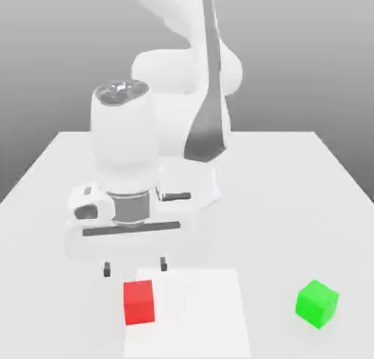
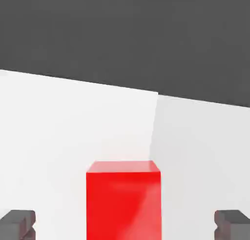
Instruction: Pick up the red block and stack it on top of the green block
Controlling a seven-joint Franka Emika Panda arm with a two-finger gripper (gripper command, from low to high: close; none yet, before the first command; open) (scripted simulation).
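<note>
The red block (image 1: 139, 302) rests on the white table near its front edge. My gripper (image 1: 135, 267) hangs just above and slightly behind it, open, with one dark fingertip (image 1: 107, 268) on each side and nothing between them. In the hand view the red block (image 2: 123, 200) stands between the two spread fingertips (image 2: 18, 223), untouched. The green block (image 1: 317, 303) sits on the table well off toward the exterior view's right, level with the red one.
The white table (image 1: 292, 204) stretches wide around both blocks. A brighter square patch (image 1: 197, 314) lies under and beside the red block. The arm's white base and links (image 1: 186, 117) rise behind the gripper.
</note>
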